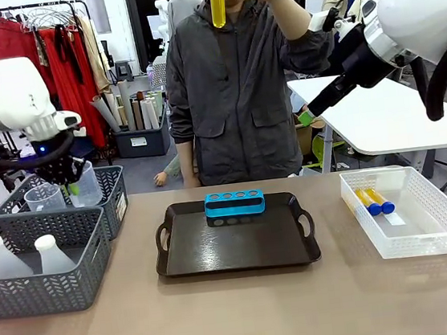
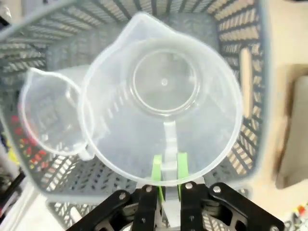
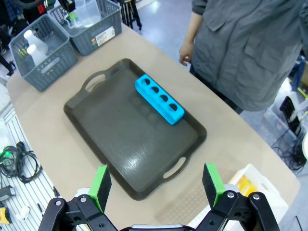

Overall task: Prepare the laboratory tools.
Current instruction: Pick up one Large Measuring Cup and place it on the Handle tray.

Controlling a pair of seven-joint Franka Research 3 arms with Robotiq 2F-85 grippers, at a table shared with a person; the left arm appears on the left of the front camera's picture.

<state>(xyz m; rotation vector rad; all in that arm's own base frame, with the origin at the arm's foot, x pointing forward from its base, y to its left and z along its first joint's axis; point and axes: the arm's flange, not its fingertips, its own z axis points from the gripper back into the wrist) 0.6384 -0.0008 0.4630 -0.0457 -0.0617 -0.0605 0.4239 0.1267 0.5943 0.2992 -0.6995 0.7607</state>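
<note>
My left gripper (image 2: 169, 167) is shut on the handle of a clear measuring beaker (image 2: 163, 96), seen from above over the far grey mesh basket (image 2: 240, 43). In the front view that gripper (image 1: 68, 175) and its beaker (image 1: 87, 187) are at the far left. A second beaker (image 1: 45, 197) stands beside it. Two white bottles (image 1: 4, 259) sit in the nearer grey basket (image 1: 51, 288). The blue tube rack (image 1: 234, 203) rests on the dark tray (image 1: 237, 251). Yellow tubes with blue caps (image 1: 373, 200) lie in a clear basket (image 1: 441, 236). My right gripper (image 3: 156, 185) hangs open high to the right of the tray (image 3: 120, 139).
A person in a grey jacket (image 1: 235, 93) stands at the far side and holds a yellow tube (image 1: 218, 6) up at head height. A white table (image 1: 396, 119) stands behind on the right. Bare tabletop (image 1: 241, 319) lies in front of the tray.
</note>
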